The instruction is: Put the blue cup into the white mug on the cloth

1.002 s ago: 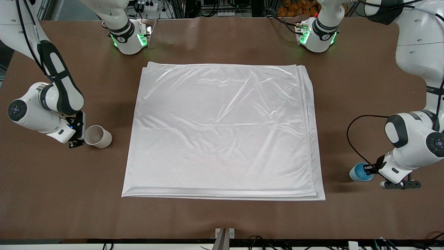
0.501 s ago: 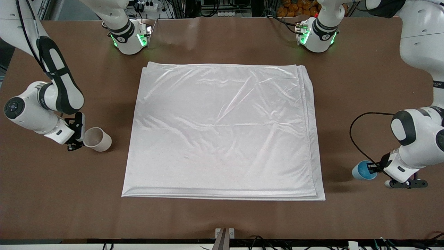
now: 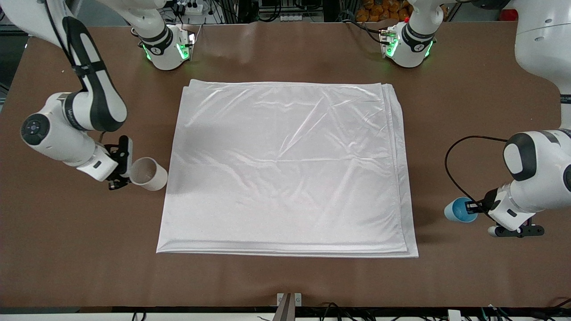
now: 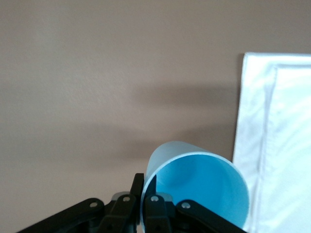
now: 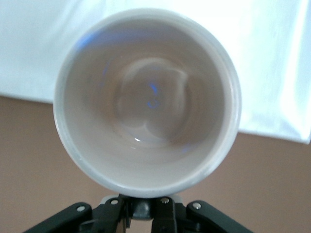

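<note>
The smooth, tapered blue cup, bright blue inside and empty, is pinched at its rim by the left gripper fingers over bare brown desk beside the cloth's near corner; the glossy, wrinkled cloth lies mid-desk; the right gripper, fingers closed on the rounded, empty white mug, has carried it closer to the cloth edge than before.

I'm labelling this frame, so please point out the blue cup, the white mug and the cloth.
blue cup (image 3: 457, 211): front view, on its outer wall.
white mug (image 3: 151, 176): front view, on its outer wall below the rim.
cloth (image 3: 285, 169): front view, on its bare middle.
</note>
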`<action>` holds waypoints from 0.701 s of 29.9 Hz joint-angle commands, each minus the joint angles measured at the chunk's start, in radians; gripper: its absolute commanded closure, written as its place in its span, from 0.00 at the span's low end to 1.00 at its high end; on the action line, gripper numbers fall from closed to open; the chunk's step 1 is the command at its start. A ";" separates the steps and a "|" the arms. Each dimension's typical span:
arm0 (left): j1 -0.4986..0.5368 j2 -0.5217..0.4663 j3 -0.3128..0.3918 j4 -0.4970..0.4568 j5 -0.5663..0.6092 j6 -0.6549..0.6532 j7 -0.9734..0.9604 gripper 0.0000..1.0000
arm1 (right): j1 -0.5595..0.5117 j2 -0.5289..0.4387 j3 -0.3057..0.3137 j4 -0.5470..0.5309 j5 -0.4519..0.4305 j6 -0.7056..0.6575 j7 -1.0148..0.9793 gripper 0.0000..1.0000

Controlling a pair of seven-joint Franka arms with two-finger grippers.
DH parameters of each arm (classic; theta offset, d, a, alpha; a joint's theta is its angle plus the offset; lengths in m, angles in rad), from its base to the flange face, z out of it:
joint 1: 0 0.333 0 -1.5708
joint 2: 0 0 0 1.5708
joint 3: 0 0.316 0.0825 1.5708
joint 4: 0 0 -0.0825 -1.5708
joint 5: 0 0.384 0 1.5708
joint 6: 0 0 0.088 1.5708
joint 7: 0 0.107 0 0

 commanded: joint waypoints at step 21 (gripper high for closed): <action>-0.061 -0.044 -0.120 -0.012 0.026 -0.047 -0.329 1.00 | 0.495 0.094 -0.005 0.118 -0.007 -0.007 0.652 1.00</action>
